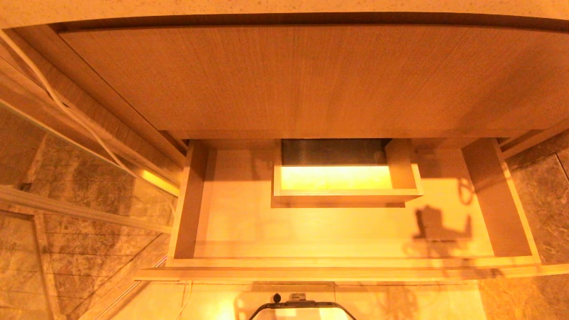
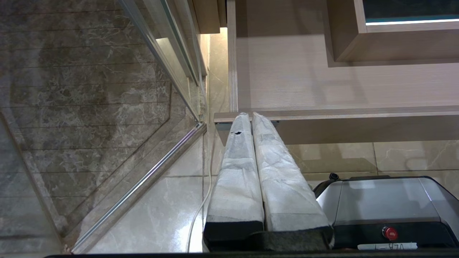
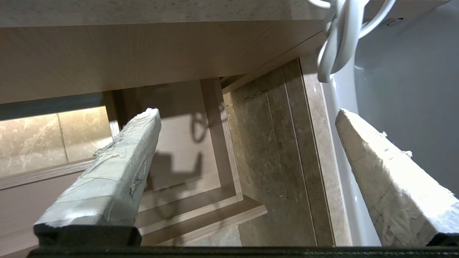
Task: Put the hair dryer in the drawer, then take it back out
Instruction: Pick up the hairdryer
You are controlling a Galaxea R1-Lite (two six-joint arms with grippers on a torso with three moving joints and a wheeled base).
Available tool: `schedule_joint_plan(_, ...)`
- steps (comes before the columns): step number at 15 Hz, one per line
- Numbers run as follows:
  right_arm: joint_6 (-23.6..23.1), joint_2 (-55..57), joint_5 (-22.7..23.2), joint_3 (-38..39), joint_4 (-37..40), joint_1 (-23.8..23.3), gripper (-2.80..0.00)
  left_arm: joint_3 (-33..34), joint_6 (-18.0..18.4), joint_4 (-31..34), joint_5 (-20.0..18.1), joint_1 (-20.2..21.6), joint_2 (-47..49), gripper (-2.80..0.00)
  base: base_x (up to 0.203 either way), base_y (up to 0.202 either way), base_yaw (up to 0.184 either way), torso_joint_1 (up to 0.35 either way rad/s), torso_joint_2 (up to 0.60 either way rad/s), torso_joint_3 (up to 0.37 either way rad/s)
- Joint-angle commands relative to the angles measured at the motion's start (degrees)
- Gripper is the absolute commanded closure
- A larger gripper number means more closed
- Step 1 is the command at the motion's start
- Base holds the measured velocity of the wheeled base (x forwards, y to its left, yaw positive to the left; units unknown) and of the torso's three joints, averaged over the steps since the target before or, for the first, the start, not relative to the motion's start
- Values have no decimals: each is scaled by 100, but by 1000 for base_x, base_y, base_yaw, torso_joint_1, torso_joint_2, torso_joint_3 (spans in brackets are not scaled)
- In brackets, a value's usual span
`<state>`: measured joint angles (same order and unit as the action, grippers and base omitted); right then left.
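Of the small white hair dryer only a loop of its bundled pale grey cord [image 3: 337, 39] shows, hanging over the edge of the speckled stone worktop [image 3: 143, 10] in the right wrist view; the body itself is out of sight, presumably up on that worktop. I judge it light and rigid in the barrel, smooth plastic that could slip, while the cord is limp and will swing. The barrel or handle is the safer place to take hold, not the cord.

Below stands the wide shallow light wood-grain drawer [image 1: 498, 200], pulled out, nothing lying on its pale floor around the boxed rectangular cut-out [image 1: 346, 195].

The right tool [image 3: 247, 116] hovers beside the drawer's right end with its padded fingers [image 3: 107, 179] spread wide, grasping nothing. The left tool [image 2: 250, 116] hangs parked by the drawer's front left corner, fingers pressed together and holding nothing.
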<state>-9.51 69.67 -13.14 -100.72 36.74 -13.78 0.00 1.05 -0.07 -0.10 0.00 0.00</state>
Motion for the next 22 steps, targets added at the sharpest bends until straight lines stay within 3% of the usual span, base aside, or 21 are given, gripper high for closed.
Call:
schedule_joint_plan(1,-16,-65,-13,5,17,-1,-280,9,1,-1,1,0,0,0,0,0,0,0,0,0)
schedule_joint_plan(18,-51,-138,75,-18,-229,7,-280,9,1,-1,1,0,0,0,0,0,0,0,0,0)
schedule_joint_plan(22,-51,-146,176,-22,-247,-1,-280,9,1,-1,1,0,0,0,0,0,0,185,-346,-161)
